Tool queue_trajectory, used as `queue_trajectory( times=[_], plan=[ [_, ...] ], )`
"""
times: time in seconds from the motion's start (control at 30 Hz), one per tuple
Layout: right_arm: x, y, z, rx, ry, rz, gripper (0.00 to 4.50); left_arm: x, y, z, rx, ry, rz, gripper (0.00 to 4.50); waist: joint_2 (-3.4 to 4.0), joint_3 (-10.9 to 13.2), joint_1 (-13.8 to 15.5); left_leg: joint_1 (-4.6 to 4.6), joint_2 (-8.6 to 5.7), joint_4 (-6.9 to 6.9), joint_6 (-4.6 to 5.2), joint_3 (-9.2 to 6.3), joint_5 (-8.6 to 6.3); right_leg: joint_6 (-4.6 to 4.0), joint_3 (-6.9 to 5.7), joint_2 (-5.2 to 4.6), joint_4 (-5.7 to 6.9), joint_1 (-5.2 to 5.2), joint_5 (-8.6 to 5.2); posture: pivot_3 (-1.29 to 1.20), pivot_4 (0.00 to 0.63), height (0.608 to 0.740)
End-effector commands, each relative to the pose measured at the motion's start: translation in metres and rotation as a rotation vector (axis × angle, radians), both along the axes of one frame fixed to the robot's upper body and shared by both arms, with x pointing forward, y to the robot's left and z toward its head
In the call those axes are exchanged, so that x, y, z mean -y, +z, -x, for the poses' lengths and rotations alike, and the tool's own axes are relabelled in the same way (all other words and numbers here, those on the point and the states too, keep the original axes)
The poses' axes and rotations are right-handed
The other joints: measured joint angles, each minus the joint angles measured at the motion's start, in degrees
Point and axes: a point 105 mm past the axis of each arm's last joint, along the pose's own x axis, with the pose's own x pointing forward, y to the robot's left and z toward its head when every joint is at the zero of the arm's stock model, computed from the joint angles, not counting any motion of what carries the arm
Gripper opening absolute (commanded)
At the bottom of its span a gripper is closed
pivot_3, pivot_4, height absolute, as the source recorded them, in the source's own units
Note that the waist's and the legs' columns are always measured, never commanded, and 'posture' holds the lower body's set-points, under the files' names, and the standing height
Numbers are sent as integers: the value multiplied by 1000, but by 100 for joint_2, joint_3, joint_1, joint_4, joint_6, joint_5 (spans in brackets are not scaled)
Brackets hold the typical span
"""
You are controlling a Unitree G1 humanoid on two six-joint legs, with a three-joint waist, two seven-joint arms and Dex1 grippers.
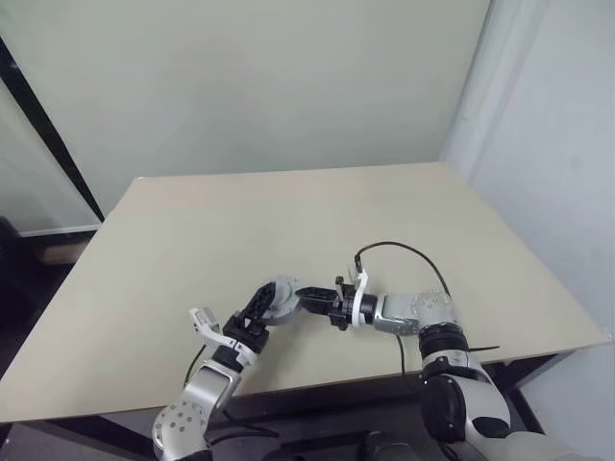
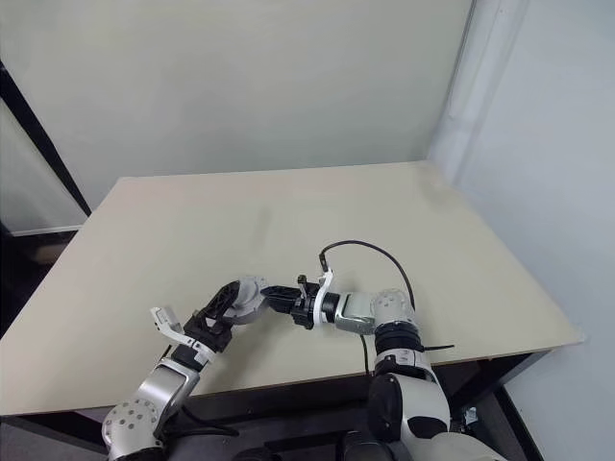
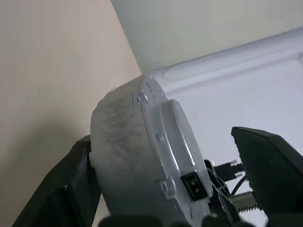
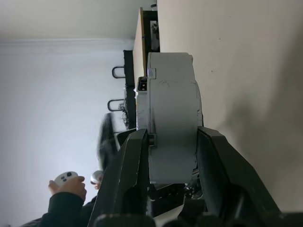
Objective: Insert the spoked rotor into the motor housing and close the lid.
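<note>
Right hand [image 4: 165, 156] pinches round, seemingly matte grey motor housing [image 4: 173, 113] edgewise

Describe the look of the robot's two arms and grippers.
Both arms are silver-grey metal with black joint segments. Each ends in a white wrist bracket and two black, wedge-shaped fingers: left gripper, right gripper. A thin black cable loops above the right wrist.

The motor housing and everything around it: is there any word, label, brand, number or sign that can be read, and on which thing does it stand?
None: no readable text in any view.
The motor housing, held edge-on by the right gripper, is plain grey, with no print.
Its small dark connector has no marking that can be made out.
The table has none.
</note>
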Motion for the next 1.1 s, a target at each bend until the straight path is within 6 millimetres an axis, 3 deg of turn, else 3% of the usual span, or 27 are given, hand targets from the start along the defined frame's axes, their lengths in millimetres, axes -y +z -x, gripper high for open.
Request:
queue_trajectory(
  times=[0.03,0.13,0.4,0.57,0.87,0.9,1.1],
  plan=[
    [-20,25,4,47,29,-123,1197,6,13,-2,53,-18,37,2939,0,0,0,0,0,0,0,0,0,0,0,0,0,0,0,0,0,740],
    [-19,24,4,42,30,-120,1197,10,15,0,50,-30,35,2268,0,0,0,0,0,0,1,0,0,0,0,0,0,0,0,0,0,740],
    [-21,24,6,119,32,-92,1196,16,22,0,59,-42,37,2242,0,0,1,0,0,0,1,0,-1,0,0,0,-1,0,0,0,0,740],
    [-18,14,-4,186,-48,-12,1196,17,25,-2,66,-30,38,2225,-1,0,1,0,-2,1,1,0,-1,0,0,0,-1,1,0,0,0,740],
    [-17,18,-8,203,-69,-35,4301,12,30,-7,89,19,51,2001,-3,2,27,-3,-7,4,1,-4,-1,1,1,-1,-2,1,-1,0,0,740],
    [-17,17,-8,195,-69,-33,4500,11,30,-8,90,25,51,2000,-3,2,31,-3,-7,4,1,-4,-1,1,1,-1,-2,1,-1,0,0,740],
    [-15,13,-10,231,-76,17,4500,3,31,-12,98,75,29,1997,-3,2,48,-3,-7,4,1,-5,-1,0,0,-1,-1,1,-1,0,0,740]
  ],
)
